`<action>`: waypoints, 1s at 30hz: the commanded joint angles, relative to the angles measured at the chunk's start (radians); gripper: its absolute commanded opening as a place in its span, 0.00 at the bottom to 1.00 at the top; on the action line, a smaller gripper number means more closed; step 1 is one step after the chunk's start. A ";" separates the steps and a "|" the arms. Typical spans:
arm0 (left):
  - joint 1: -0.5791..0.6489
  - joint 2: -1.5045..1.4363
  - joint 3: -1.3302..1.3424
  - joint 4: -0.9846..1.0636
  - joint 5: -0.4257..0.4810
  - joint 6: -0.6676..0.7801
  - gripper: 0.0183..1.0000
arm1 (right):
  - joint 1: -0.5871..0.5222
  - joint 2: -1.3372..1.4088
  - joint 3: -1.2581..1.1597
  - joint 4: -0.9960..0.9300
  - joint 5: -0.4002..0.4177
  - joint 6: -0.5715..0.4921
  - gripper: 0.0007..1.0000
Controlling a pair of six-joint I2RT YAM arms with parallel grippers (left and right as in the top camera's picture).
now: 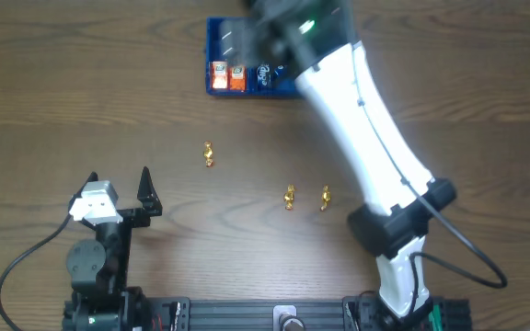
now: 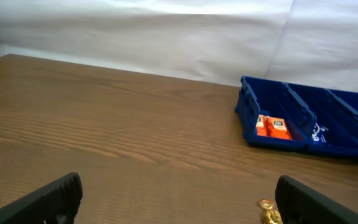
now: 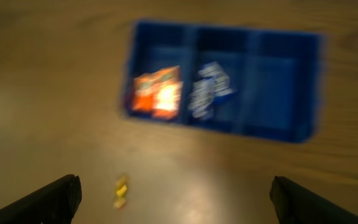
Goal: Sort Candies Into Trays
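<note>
A blue tray (image 1: 219, 41) with three compartments stands at the far middle of the table. Two orange candies (image 1: 227, 77) lie in its left compartment and two blue-wrapped candies (image 1: 263, 74) in the middle one. Three gold candies lie loose on the table: one (image 1: 209, 154) nearer the tray, two (image 1: 289, 196) (image 1: 325, 197) side by side. My right gripper (image 3: 179, 205) hangs open and empty, high above the table near the tray (image 3: 278, 81), with a gold candy (image 3: 121, 191) below it. My left gripper (image 1: 118, 188) stands open and empty at the near left, facing the tray (image 2: 247, 112).
The wooden table is bare around the candies. The white right arm (image 1: 366, 138) stretches diagonally from the bottom right up over the tray. A white wall lies beyond the table's far edge in the left wrist view.
</note>
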 commanded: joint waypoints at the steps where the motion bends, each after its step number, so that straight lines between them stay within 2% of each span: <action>1: 0.002 -0.004 -0.014 -0.042 0.013 0.014 1.00 | 0.111 0.062 -0.205 0.041 -0.001 0.086 1.00; 10: 0.002 -0.004 -0.014 -0.042 0.013 0.014 1.00 | 0.188 0.073 -0.564 0.277 -0.075 0.127 0.96; 18: 0.002 -0.004 -0.014 -0.042 0.013 0.014 1.00 | 0.210 0.184 -0.561 0.337 -0.159 0.133 0.93; 30: 0.002 -0.004 -0.014 -0.042 0.013 0.014 1.00 | 0.226 0.255 -0.487 0.368 -0.155 0.186 0.91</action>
